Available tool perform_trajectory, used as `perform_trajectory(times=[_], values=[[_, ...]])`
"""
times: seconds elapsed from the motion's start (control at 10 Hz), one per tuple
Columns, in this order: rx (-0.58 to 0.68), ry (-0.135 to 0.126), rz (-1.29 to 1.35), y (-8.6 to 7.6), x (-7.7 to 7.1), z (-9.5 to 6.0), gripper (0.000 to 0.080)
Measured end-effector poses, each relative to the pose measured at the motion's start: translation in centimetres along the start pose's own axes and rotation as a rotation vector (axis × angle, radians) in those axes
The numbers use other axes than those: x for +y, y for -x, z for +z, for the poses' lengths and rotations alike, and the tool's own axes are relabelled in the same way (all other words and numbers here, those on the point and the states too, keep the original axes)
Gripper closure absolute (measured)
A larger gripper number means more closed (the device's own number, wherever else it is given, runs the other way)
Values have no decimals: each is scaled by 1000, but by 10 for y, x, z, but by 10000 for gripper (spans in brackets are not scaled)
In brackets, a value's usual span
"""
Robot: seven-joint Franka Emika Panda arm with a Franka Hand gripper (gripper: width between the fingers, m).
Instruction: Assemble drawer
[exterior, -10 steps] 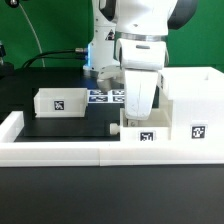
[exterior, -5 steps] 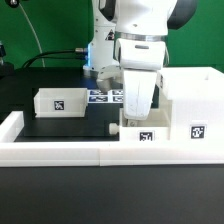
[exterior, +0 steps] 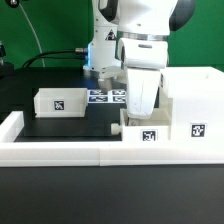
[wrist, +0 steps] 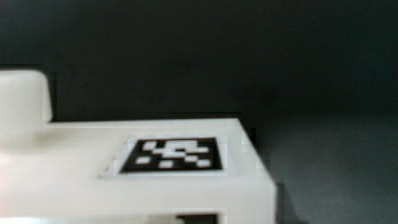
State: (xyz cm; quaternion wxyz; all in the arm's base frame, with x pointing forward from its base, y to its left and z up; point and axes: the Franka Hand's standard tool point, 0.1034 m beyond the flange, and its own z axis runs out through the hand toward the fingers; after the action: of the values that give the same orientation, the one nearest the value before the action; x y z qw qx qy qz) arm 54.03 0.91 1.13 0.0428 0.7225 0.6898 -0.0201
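Where the black table [exterior: 70, 125] reaches the exterior view's near right, the tall white plastic drawer housing [exterior: 190, 100] stands, with a small white open-topped tray [exterior: 147, 134] just beside its left. The white two-finger gripper [exterior: 140, 112] hangs over this tray. Its fingertips are hidden, so I cannot tell their spread. A second tagged white tray [exterior: 58, 101] sits well left, the marker board [exterior: 104, 97] farther back.

Black table [exterior: 70, 128], low white border wall [exterior: 55, 152] along its near edge, marker board [exterior: 102, 97] flat at the back, dark cable [exterior: 55, 52] behind

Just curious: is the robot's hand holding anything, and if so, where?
Cannot tell: the hand sits low over the small tray, but its fingertips are hidden.
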Motion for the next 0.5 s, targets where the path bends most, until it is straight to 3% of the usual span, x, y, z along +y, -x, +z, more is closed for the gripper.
perform_trajectory(times=[0.3,0.4,0.5], values=[[0,-2,2,1,0,0,754],[-2,-3,3,0,2,-2,526],[-4,-4,6,0,4,-5,377]])
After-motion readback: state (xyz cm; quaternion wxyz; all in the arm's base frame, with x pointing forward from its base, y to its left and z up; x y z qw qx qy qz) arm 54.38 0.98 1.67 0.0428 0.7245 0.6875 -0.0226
